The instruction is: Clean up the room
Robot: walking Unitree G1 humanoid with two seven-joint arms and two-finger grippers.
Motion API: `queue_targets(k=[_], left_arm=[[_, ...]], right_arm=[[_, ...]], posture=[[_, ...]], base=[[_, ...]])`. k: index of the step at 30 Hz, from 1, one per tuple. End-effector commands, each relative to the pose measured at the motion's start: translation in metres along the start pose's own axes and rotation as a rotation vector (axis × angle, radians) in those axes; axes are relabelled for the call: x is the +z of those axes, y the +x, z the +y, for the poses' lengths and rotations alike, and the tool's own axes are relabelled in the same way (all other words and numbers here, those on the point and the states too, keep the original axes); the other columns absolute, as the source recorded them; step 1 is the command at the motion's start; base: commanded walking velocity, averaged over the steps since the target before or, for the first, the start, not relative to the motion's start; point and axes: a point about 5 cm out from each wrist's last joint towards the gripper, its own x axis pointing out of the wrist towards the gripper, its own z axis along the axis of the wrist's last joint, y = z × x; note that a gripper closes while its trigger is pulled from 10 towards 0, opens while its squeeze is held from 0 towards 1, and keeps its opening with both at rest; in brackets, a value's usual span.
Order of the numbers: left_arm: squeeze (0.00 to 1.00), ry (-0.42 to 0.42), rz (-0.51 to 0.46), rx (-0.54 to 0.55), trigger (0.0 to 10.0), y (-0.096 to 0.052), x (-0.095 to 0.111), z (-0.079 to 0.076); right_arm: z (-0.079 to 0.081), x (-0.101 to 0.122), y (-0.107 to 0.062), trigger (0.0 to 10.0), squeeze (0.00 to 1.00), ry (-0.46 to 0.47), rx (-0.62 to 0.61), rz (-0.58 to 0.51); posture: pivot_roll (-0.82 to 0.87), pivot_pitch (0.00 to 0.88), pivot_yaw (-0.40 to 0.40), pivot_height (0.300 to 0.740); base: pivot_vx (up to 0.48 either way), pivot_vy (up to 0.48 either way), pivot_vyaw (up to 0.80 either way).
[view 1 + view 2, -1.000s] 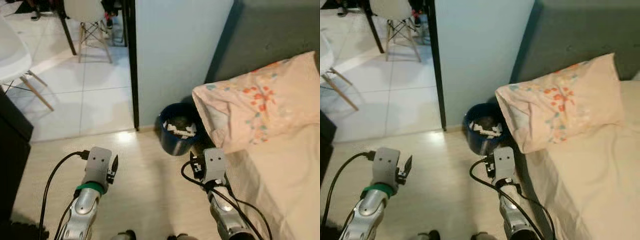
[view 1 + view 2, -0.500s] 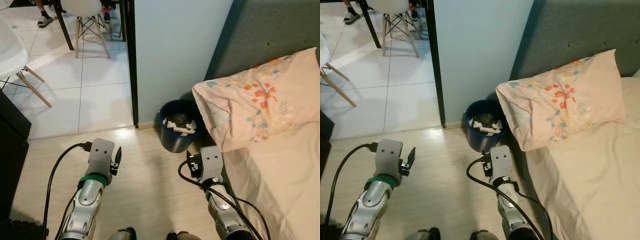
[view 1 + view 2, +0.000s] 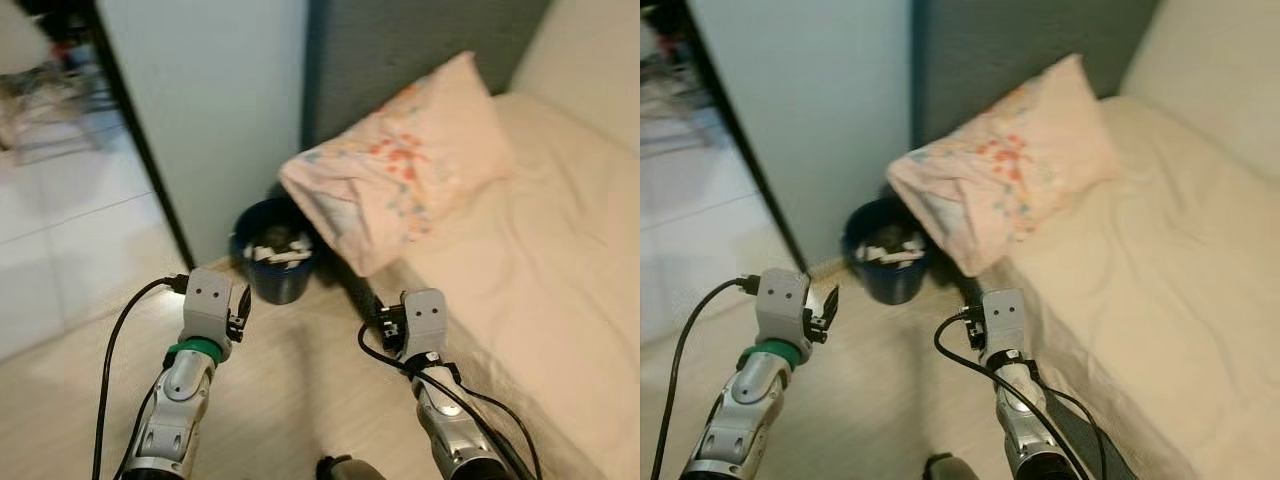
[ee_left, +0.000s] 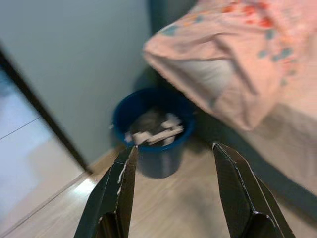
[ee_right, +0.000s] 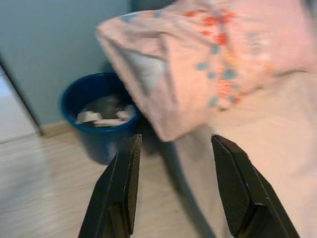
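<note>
**The robot has turned toward the bed**

The whole view has swung to the right since half a second ago. One white chair and some of the tiled floor have slid out of the picture, and much more of the bed (image 3: 540, 250) shows now. That is the camera turning; the things themselves have not moved.

The blue bin (image 3: 272, 262) stands on the wooden floor (image 3: 290, 390), tucked in the corner by the pale wall (image 3: 220, 100) and just beside the bed. It is full of white scraps of paper (image 4: 157, 134). The flowery pink pillow (image 3: 400, 175) leans against the grey headboard (image 3: 400, 50), and its corner hangs over the bin.

The left gripper (image 4: 173, 158) is held low over the floor, near the bin, with its fingers (image 4: 121, 183) wide apart and holding nothing. The right gripper (image 5: 173, 153) is by the edge of the bed, and its fingers (image 5: 233, 183) are wide apart and bare too.

The bed has a cream sheet with soft wrinkles
</note>
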Motion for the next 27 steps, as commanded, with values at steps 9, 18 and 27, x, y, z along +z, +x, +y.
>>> queue_targets(k=[9, 18, 27], left_arm=[[0.00, -0.033, 0.018, 0.000, 10.0, -0.003, -0.001, 0.000], [0.00, -0.008, -0.007, -0.005, 10.0, -0.002, 0.003, 0.000], [0.00, 0.035, -0.051, 0.024, 10.0, 0.002, 0.008, -0.001]], right_arm=[[0.004, 0.000, -0.001, 10.0, 0.00, 0.022, 0.002, 0.000], [0.004, -0.001, -0.001, 10.0, 0.00, 0.028, -0.002, 0.003], [0.003, 0.003, 0.001, 10.0, 0.00, 0.010, 0.003, -0.014]], posture=[[-0.01, 0.047, 0.042, 0.740], [-0.01, 0.050, 0.043, 0.740], [-0.02, 0.044, 0.036, 0.740]], base=[[0.000, 0.000, -0.80], [0.000, 0.000, -0.80], [0.160, 0.000, -0.53]])
